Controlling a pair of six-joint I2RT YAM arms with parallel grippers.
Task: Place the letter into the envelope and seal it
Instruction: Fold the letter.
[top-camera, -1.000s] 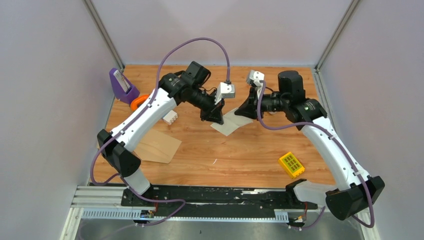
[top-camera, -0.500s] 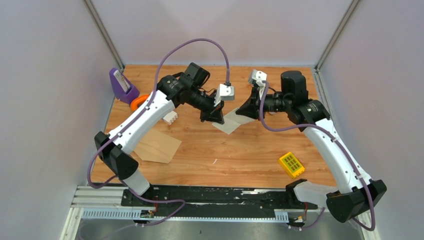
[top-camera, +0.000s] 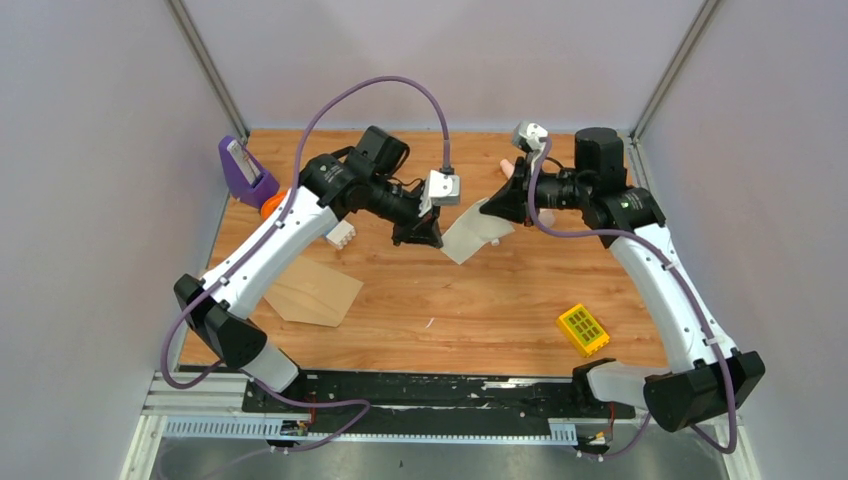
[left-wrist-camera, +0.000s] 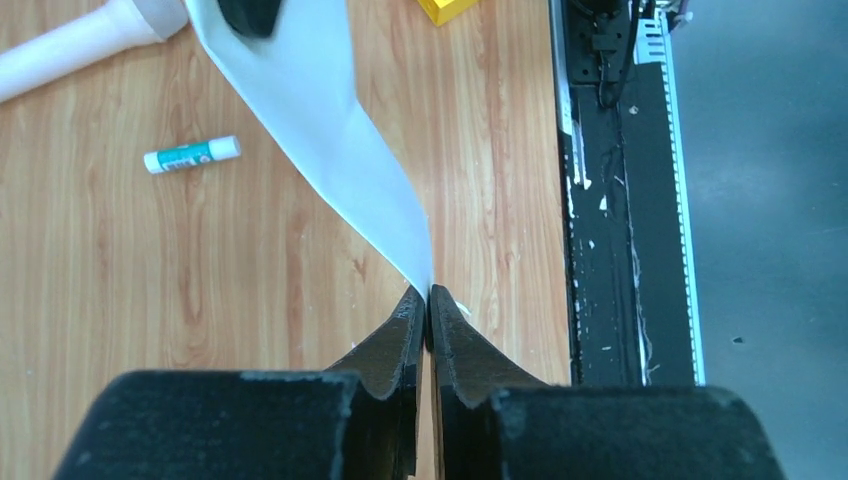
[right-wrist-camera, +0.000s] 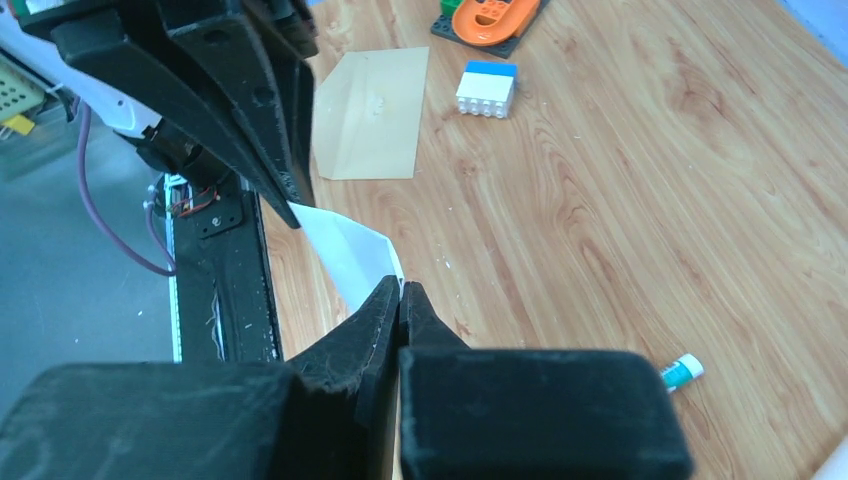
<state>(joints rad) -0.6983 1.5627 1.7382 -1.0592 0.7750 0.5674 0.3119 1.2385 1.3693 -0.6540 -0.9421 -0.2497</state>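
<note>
Letter (top-camera: 468, 236): held clear of the desk (top-camera: 450, 310), slung between both pincers.
Left pincer (left-wrist-camera: 428, 298): closed on one corner of the letter.
Right pincer (right-wrist-camera: 400, 290): closed on the opposite end.
Envelope (top-camera: 318, 293): flat on the desk, well apart from both pincers, on the left pincer's side.

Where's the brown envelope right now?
In the top view the envelope lies flat on the left side of the table, beside the left arm, nearer the bases than the white block.

Pale lilac-grey walls (top-camera: 90, 150) enclose a wood-grain table (top-camera: 480, 300) with a black rail (top-camera: 450, 390) along its near edge.
</note>
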